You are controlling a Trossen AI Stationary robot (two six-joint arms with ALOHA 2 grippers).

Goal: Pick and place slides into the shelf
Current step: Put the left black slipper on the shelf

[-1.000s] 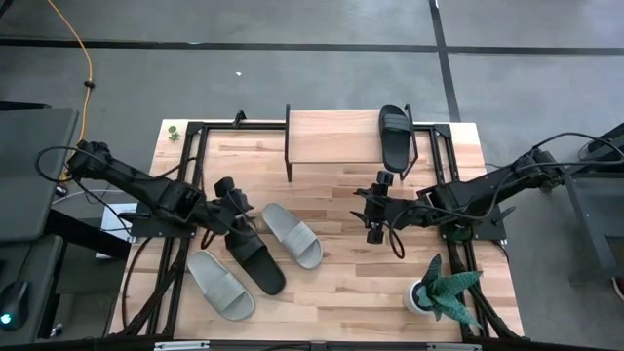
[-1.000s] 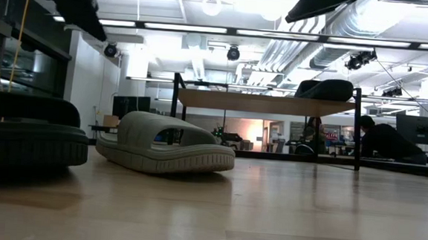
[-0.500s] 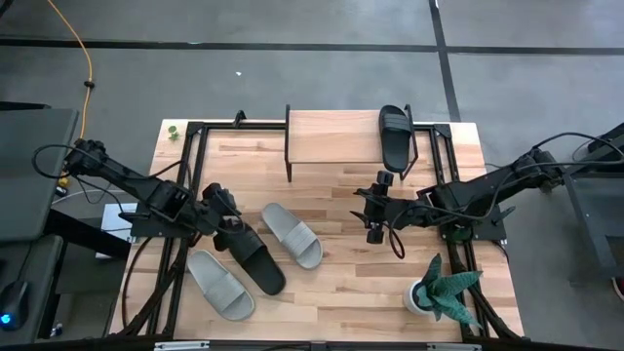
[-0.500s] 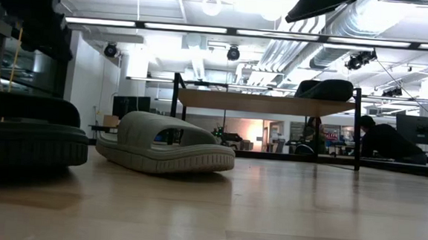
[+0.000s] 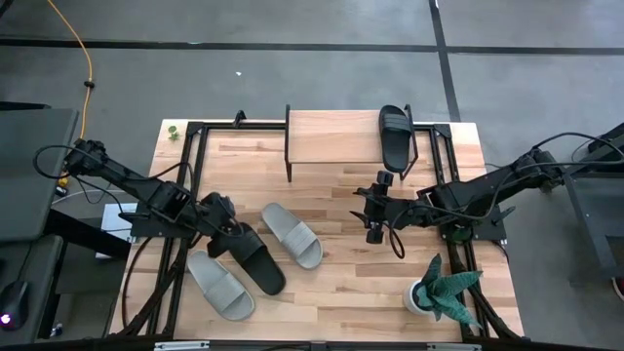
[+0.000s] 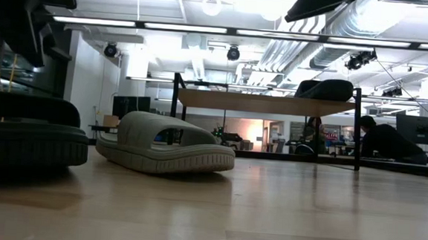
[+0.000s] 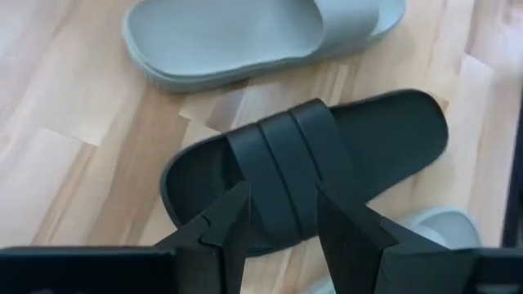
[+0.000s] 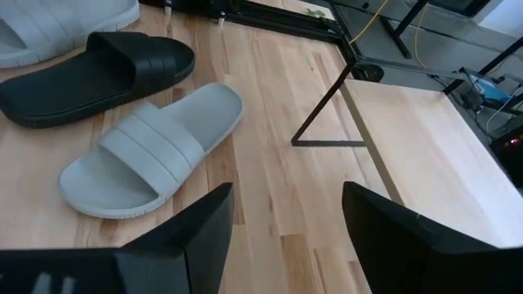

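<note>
One black slide [image 5: 252, 255] lies flat on the table between two pale grey-green slides [image 5: 291, 234] [image 5: 219, 285]. The other black slide [image 5: 395, 136] rests sole-down on the right end of the shelf [image 5: 331, 141]. My left gripper [image 5: 222, 220] [image 7: 282, 233] is open, just above the near black slide [image 7: 327, 155], both fingertips over its wide strap [image 7: 286, 163]; whether it touches, I cannot tell. My right gripper [image 5: 375, 210] [image 8: 282, 229] waits open above the table's middle, in front of the shelf. The low view shows the black slide [image 6: 27, 131], one grey slide [image 6: 164, 143] and the shelf [image 6: 267, 102].
A potted plant [image 5: 439, 288] stands at the table's near right corner. Black metal frame rails [image 5: 190, 175] run along the left and right table edges. The shelf's thin black legs [image 8: 327, 110] stand on the far part. Bare wood lies between the slides and the plant.
My left gripper has drawn back toward the table's left edge and come lower over the near black slide's strap. The slides and my right arm have stayed where they were.
</note>
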